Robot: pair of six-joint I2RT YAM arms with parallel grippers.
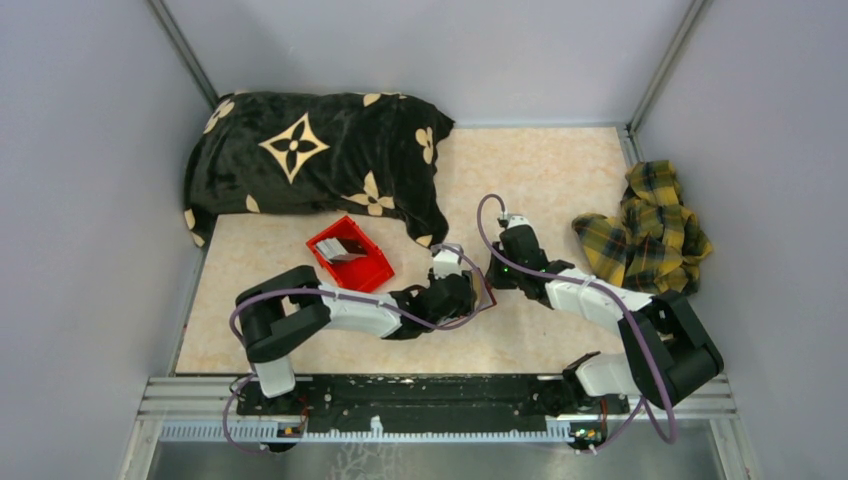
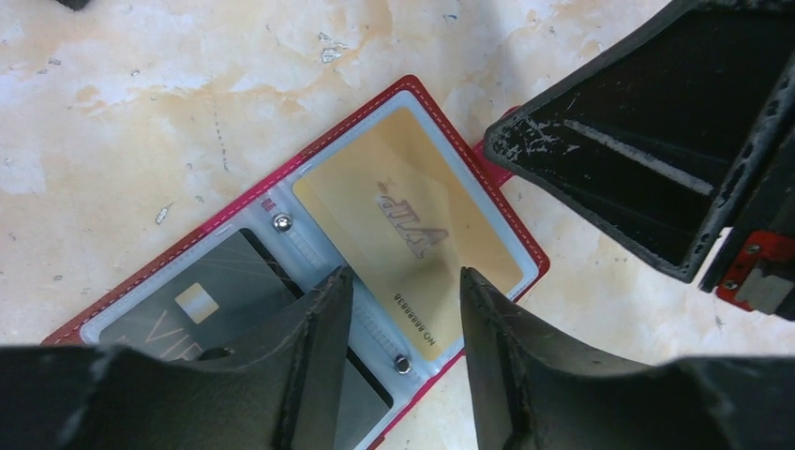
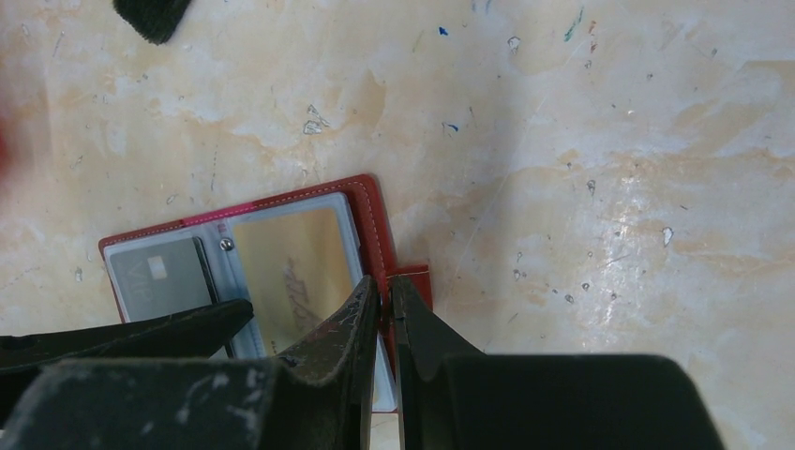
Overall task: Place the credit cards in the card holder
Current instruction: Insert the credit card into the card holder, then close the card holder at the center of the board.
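Here the card holder (image 2: 298, 246) lies open mid-frame on the tabletop (image 2: 141, 112), its tan card (image 2: 403, 225) slanting toward lower right directly under the spread left claw (image 2: 405, 281), while the right claw (image 3: 384, 286) pinches its edge.

Soft, even light casts faint shadows; wrist views are sharp on the table (image 3: 562, 141), near jaws slightly blurred.

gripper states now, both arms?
Left gripper: open, empty, over the open dark-red leather card holder.
Right gripper: closed on the card holder's edge.
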